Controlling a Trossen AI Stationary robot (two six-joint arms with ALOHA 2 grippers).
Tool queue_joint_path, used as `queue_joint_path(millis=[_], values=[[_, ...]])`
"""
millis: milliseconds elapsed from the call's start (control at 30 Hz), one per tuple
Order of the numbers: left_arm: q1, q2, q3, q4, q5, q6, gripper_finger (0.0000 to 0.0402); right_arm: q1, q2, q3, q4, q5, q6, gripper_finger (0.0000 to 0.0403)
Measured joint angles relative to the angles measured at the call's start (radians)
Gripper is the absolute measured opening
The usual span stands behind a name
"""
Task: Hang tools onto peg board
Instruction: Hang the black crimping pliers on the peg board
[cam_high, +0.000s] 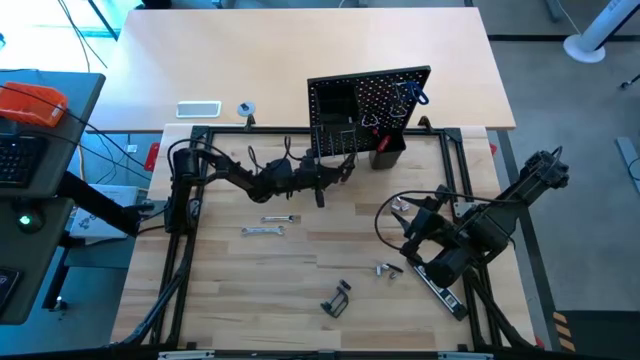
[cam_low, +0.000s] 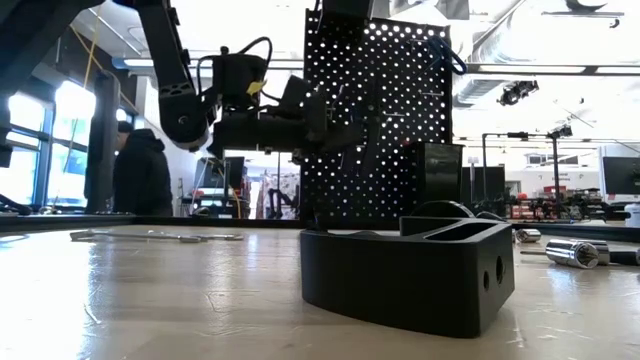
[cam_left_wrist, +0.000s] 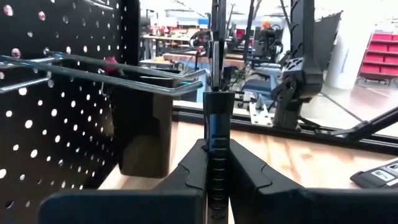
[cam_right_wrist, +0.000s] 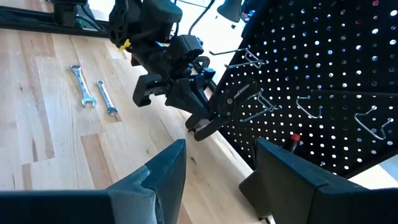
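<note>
The peg board (cam_high: 370, 110) stands at the table's far edge, a few tools already hung. The left gripper (cam_high: 335, 170) pinches a black tool (cam_left_wrist: 216, 124) at a hook (cam_left_wrist: 112, 78). Two wrenches (cam_high: 268, 225) and a clamp (cam_high: 338, 298) (among others) remain. The right gripper (cam_high: 408, 222) waits, fingers spread.

Wood table (cam_high: 300, 300): two wrenches (cam_high: 268, 226), black clamp (cam_high: 337, 299), possibly socket (cam_high: 388, 269), upright peg board (cam_high: 368, 105).

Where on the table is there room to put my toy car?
Bare wood lies between the two wrenches and the black clamp. It is crowded by the peg board, where the left gripper holds a tool.
</note>
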Motion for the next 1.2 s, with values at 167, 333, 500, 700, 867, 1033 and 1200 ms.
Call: queue_joint_path(millis=[167,333,500,700,867,1033,1200], values=[[-0.001,0.000,0.000,0.005,0.000,0.003,0.0023,0.000,0.000,0.000,0.000,0.000,-0.003,0.0185],[0.002,0.000,0.000,0.004,-0.004,0.007,0.0023,0.000,0.000,0.000,0.000,0.000,-0.001,0.0185],[0.013,0.000,0.000,0.002,-0.007,0.007,0.0023,0.000,0.000,0.000,-0.001,0.000,0.000,0.0185],[0.020,0.000,0.000,-0.019,-0.016,0.007,0.0023,0.000,0.000,0.000,-0.001,0.000,0.000,0.0185],[0.033,0.000,0.000,-0.018,-0.027,0.006,0.0023,0.000,0.000,0.000,-0.001,0.000,0.000,0.0185],[0.046,0.000,0.000,-0.015,-0.032,0.006,0.0023,0.000,0.000,0.000,-0.001,0.000,0.003,0.0185],[0.057,0.000,0.000,-0.015,-0.059,0.006,0.0023,0.000,0.000,0.000,-0.002,0.007,0.004,0.0185]])
